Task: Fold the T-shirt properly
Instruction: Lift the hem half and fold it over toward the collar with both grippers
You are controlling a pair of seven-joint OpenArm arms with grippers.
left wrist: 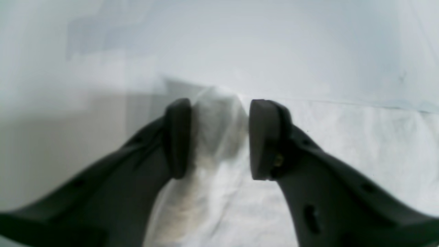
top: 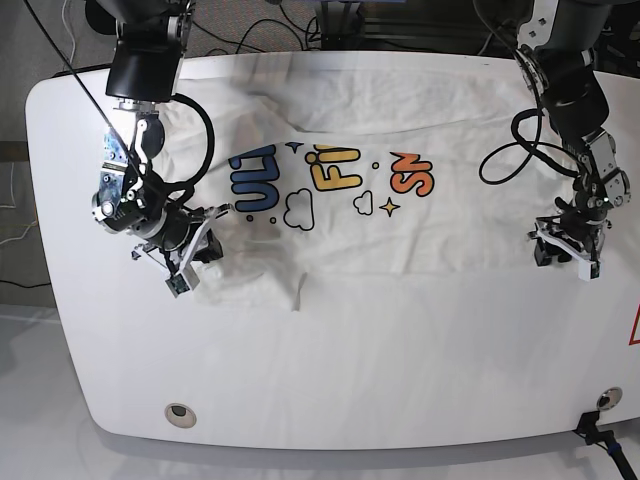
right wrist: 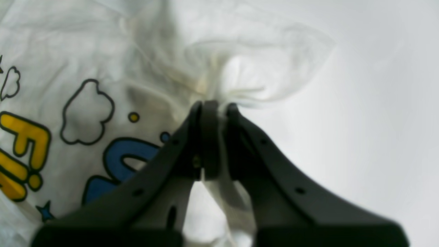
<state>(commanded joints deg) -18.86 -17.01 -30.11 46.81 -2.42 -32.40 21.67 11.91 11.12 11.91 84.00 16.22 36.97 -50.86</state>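
One white tabletop (top: 330, 380) carries one T-shirt (top: 400, 235), which lies spread across the far half, its print facing up. The print shows three words, blue (top: 255, 193), yellow (top: 335, 170) and orange (top: 405, 177), with small clouds and stars around them. The near hem is rumpled, with a fold hanging toward the front edge at the blue-word end.

Two arms reach down, one at each end of the shirt. The right tool (right wrist: 214, 106) is down on the cloth beside the blue word; in its wrist view the jaws are pressed together on a bunched pinch of white fabric, which puckers up just beyond the tips. The left tool (left wrist: 219, 137) sits at the shirt's other end, near the tabletop's side edge; its two pads (left wrist: 178, 137) stand apart, with a raised ridge of cloth between them, touching the one pad and just short of the other.

Two small round fittings sit in the tabletop near its front edge.
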